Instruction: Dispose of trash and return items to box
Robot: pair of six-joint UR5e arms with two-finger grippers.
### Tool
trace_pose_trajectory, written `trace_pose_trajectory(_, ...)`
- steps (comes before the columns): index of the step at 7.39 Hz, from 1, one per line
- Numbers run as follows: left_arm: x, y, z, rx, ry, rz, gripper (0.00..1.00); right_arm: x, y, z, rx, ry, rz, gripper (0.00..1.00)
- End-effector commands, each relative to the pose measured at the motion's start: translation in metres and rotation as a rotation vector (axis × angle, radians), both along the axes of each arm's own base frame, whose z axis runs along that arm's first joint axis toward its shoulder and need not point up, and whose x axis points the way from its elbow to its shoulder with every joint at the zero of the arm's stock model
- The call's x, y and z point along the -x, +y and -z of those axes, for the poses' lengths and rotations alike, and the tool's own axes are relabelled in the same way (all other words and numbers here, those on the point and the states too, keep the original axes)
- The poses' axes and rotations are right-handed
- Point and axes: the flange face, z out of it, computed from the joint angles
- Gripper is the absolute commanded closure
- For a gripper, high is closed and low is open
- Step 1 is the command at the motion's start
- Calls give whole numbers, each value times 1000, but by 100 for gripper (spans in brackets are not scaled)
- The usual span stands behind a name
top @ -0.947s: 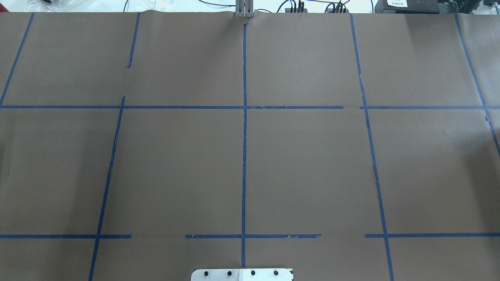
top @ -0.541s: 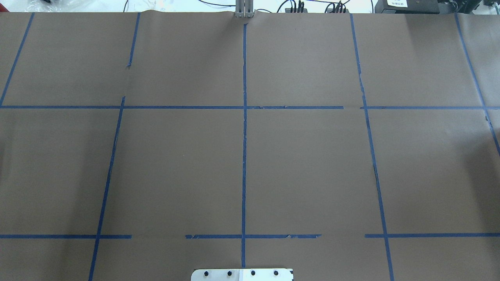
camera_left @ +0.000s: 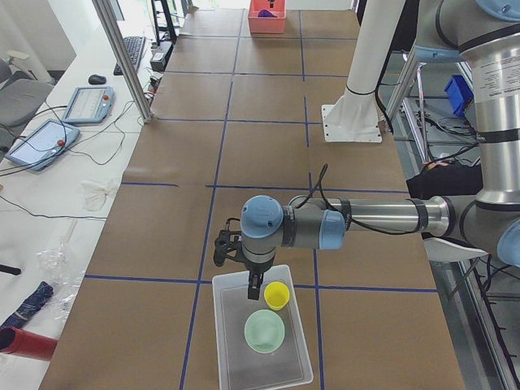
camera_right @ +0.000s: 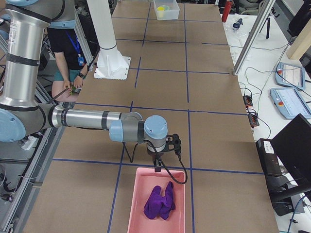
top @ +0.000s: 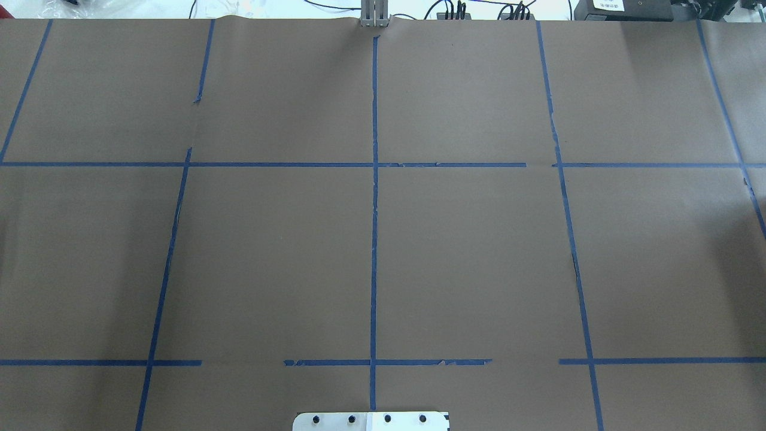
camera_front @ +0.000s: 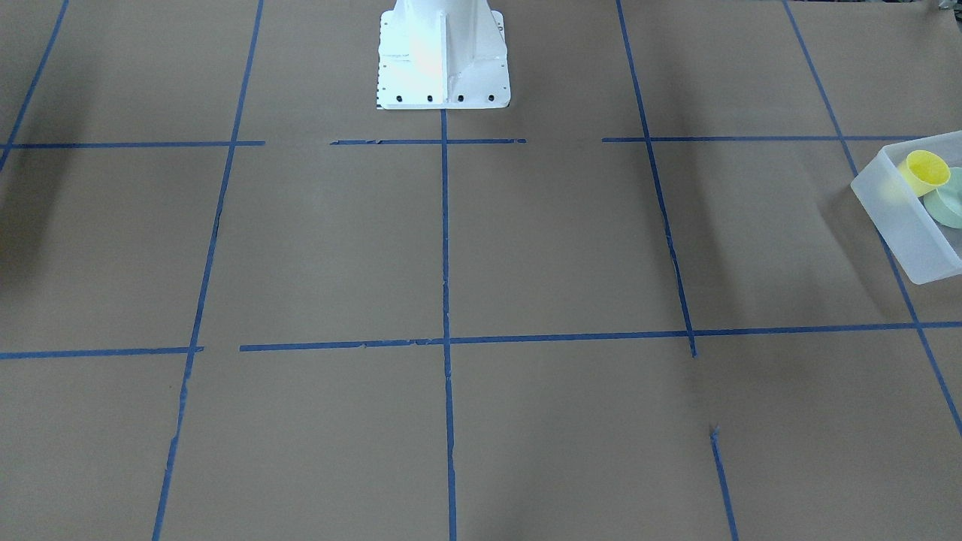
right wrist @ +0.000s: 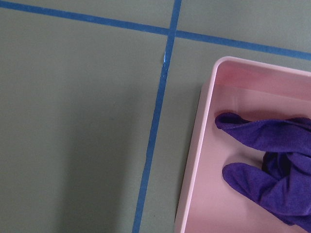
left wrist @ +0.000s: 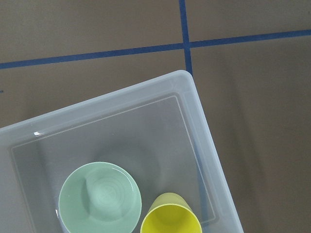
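The yellow cup [camera_left: 277, 295] and the mint-green bowl [camera_left: 265, 331] stand side by side inside the frosted-white box [camera_left: 221, 325] at the table's left end. The left wrist view looks down on the cup [left wrist: 171, 213], the bowl [left wrist: 100, 198] and the box rim [left wrist: 184, 80]. The front view shows the box [camera_front: 898, 225] at its right edge. My left gripper [camera_left: 253, 286] hangs just above the box's near end; I cannot tell if it is open or shut. My right gripper [camera_right: 157, 167] hangs over the rim of a pink bin [camera_right: 133, 204]; its state cannot be told either.
A purple cloth [camera_right: 159, 203] lies in the pink bin, and shows in the right wrist view [right wrist: 272, 165]. The white robot pedestal [camera_front: 442, 52] stands mid-table. A person [camera_right: 68, 48] stands behind the robot. Tablets [camera_left: 88, 103] and cables lie on the side bench.
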Motion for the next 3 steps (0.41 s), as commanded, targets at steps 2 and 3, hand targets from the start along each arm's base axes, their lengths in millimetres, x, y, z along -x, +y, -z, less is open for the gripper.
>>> trace_pose_trajectory(2, -1, -1, -1, 2, 0, -1, 0, 0, 23, -15, 35, -2, 1, 0)
trace_pose_trajectory(3, 0, -2, 0, -1, -5, -1, 0, 0, 22, -15, 30, -2, 1, 0)
